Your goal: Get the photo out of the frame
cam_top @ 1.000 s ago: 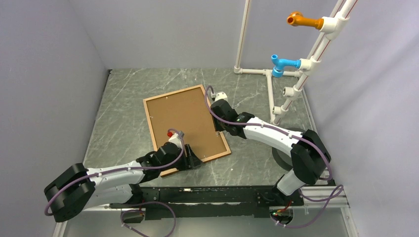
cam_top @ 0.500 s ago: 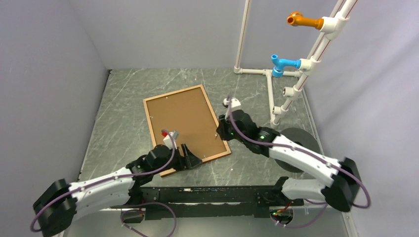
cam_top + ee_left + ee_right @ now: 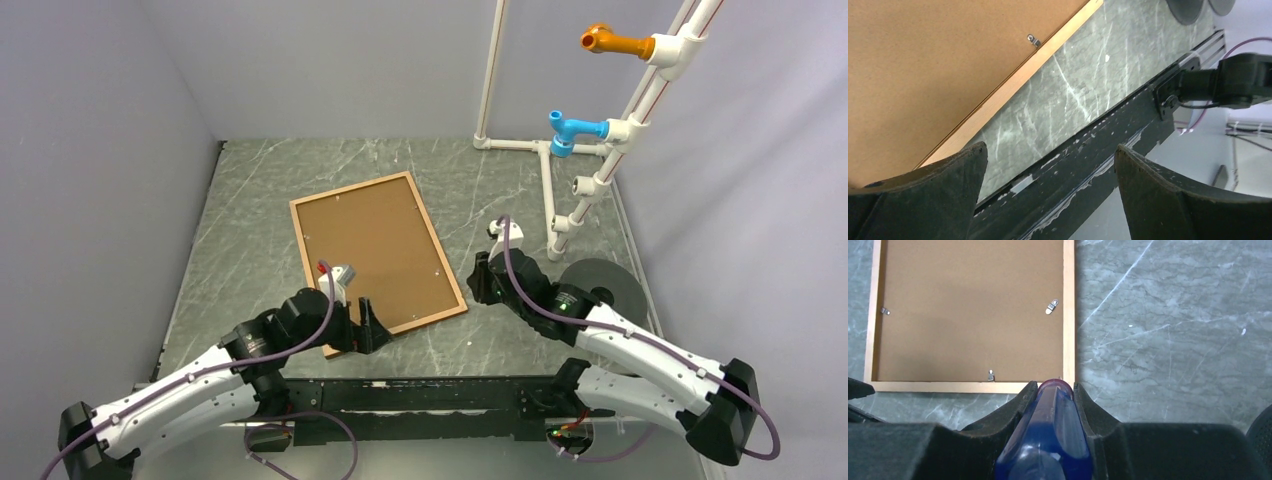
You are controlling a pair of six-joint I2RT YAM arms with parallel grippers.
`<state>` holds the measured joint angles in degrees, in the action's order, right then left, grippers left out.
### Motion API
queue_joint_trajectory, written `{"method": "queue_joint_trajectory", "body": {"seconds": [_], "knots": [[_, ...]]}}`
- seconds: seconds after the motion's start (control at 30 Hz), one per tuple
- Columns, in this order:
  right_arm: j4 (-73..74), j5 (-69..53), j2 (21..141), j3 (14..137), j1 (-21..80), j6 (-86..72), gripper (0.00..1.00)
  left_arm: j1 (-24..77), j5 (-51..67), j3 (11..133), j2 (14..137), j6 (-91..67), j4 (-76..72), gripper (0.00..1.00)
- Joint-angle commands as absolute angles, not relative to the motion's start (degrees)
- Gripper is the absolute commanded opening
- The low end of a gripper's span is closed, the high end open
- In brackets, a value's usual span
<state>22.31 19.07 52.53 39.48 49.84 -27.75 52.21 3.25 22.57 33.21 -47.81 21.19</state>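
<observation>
Top view, hidden: the photo [image 3: 375,250] shows only its light-brown backing board; the print side cannot be seen.
Top view, position: the frame [image 3: 350,189] lies flat on the table [image 3: 260,200], photo inside it, mid-table.
Top view, long axis: it runs away from the arms, with the near end swung to the right.
Top view, left gripper [image 3: 365,330]: just off the frame's near corner, partly covering it.
Top view, right gripper [image 3: 480,280]: right of the frame and apart from it; its jaws are too small to judge.
Left wrist, left gripper [image 3: 1050,149]: jaws spread wide, nothing between them, above the table edge beside the frame [image 3: 1013,82].
Left wrist, cut off: one metal clip [image 3: 1033,40] shows on the photo [image 3: 938,60].
Right wrist, right gripper [image 3: 1055,387]: clamped on a blue-handled tool [image 3: 1050,430], whose working end is hidden.
Right wrist, frame [image 3: 1068,315]: a near corner lies ahead of the fingers; two of the three clips in view still hold the photo [image 3: 968,305].
</observation>
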Motion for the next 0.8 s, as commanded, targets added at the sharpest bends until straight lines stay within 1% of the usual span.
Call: {"method": "queue_joint_trajectory", "body": {"seconds": [0.0,0.07,0.23,0.37,0.43,0.47,0.57,0.7,0.77], "knots": [[23.2,21.0,48.6,39.7,49.7,-28.9,0.0,52.4,1.9,27.6,35.1,-40.4,29.4,0.99],[24.9,21.9,48.1,40.3,49.7,-28.7,0.0,52.3,0.6,29.6,38.0,-37.8,30.8,0.99],[29.5,23.0,46.3,42.3,49.7,-30.5,0.0,52.7,-1.2,37.7,51.4,-28.3,33.8,0.99],[28.6,23.6,42.9,40.4,49.6,-30.1,0.0,57.6,-5.7,42.9,60.3,-18.8,29.6,0.97],[31.1,24.1,42.8,42.0,49.5,-30.3,0.0,60.1,-9.8,44.8,64.5,-15.0,28.4,0.94],[31.7,23.9,42.4,42.2,49.5,-30.5,0.0,61.3,-11.6,45.4,66.5,-13.6,27.5,0.9],[30.2,22.5,39.7,40.0,49.5,-30.3,0.0,65.2,-16.7,47.0,73.3,-9.3,25.8,0.84],[32.2,23.1,36.0,39.5,49.5,-31.0,0.0,69.0,-22.5,49.2,81.0,-10.3,27.4,0.78],[33.6,23.3,35.3,40.4,49.5,-30.8,0.0,69.4,-22.2,49.2,83.2,-11.1,27.0,0.75]]}}
